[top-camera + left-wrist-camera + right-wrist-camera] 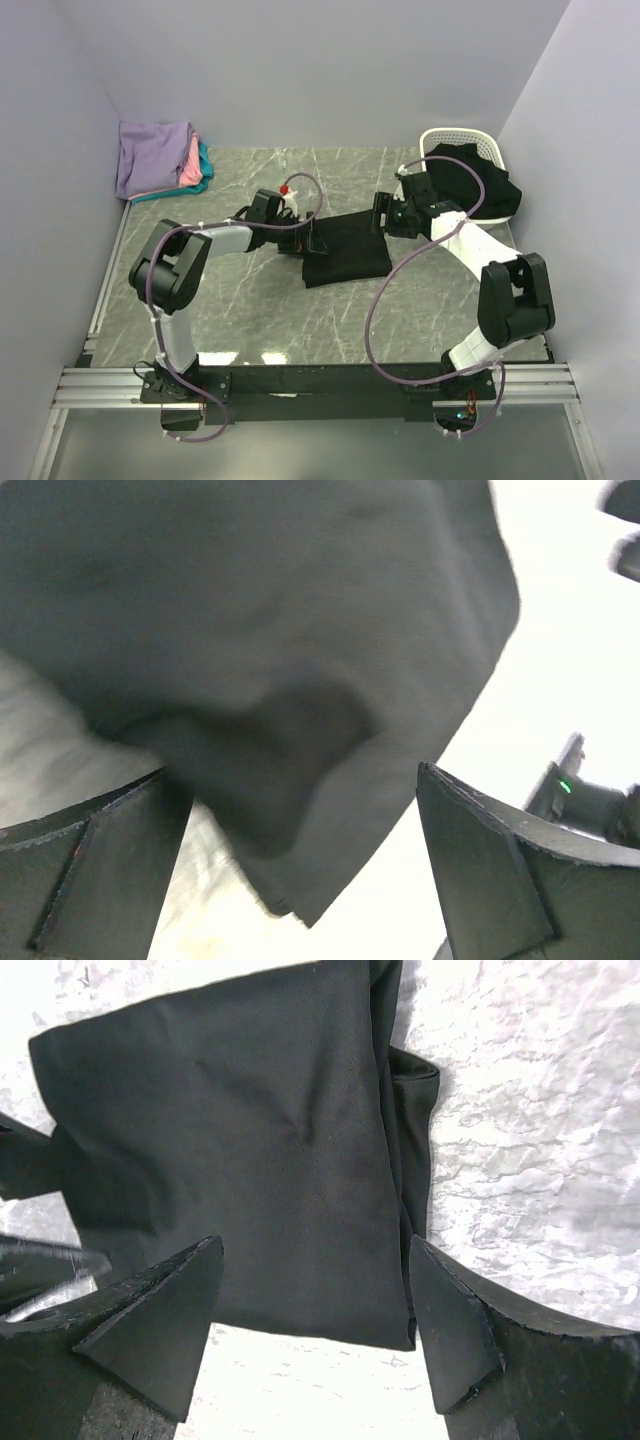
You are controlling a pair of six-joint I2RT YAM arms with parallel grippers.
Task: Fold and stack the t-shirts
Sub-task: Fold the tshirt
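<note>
- The left gripper (312,238) is low over the grey marble-patterned table (300,320), its two fingers spread as wide as they go and clamped on nothing.
- A folded black cotton t-shirt (345,248) lies flat on the table, and its left edge sits right at this gripper's tips.
- In the left wrist view, a blurred corner of the black cloth hangs ahead of the dark fingers (90,880) and reaches into the gap between them. Whether it touches either finger cannot be told.
- The right gripper (383,215) is at the far right corner of the same shirt, with its jaws also standing wide apart and empty.
- In the right wrist view, the shirt lies under and ahead of the two black fingertips (455,1330). It fills the gap between them, and a smaller fold of cloth sticks out on its right side.
- Behind the right gripper, at the table's far right corner, stands a white perforated plastic basket (460,138). A loose heap of black shirts (470,185) spills over its near rim.
- Well away from the left gripper, in the far left corner, sits a stack of folded lavender, pink and teal shirts (155,155).
</note>
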